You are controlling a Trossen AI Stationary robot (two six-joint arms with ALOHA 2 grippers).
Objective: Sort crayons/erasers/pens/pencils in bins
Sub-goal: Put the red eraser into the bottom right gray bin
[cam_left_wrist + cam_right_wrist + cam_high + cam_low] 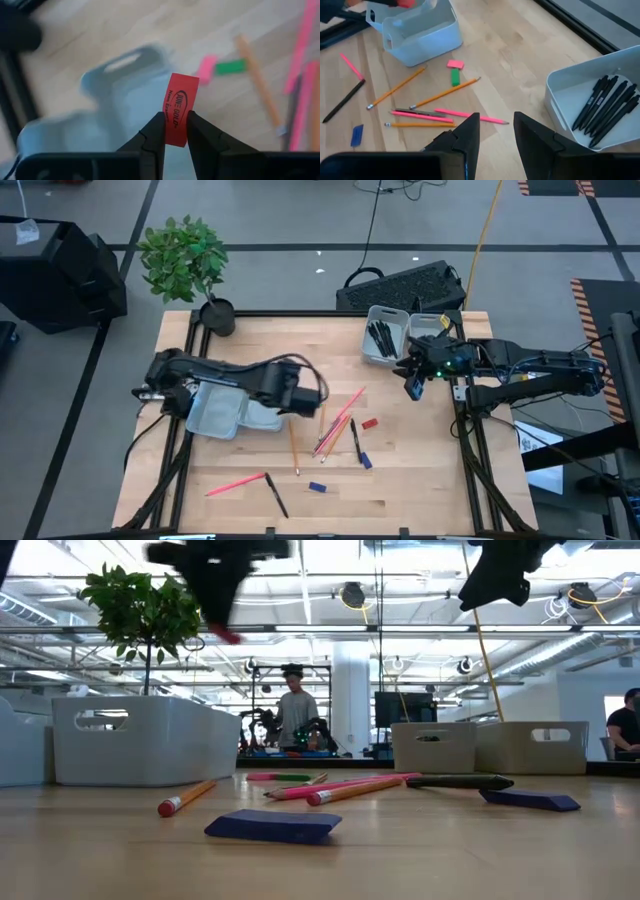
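Pinching the lower half of a small red block eraser (179,109), the left gripper (175,131) risks dropping it beside the light-grey plastic bin (107,107); the right gripper (496,131) waits open over the desk (420,470).

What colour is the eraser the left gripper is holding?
Red, with black printed lettering. The eraser shows best in the left wrist view, pinched in the left gripper.

pale matt wood table (420,470), smooth grey plastic bins (420,35), printed red eraser (180,107).
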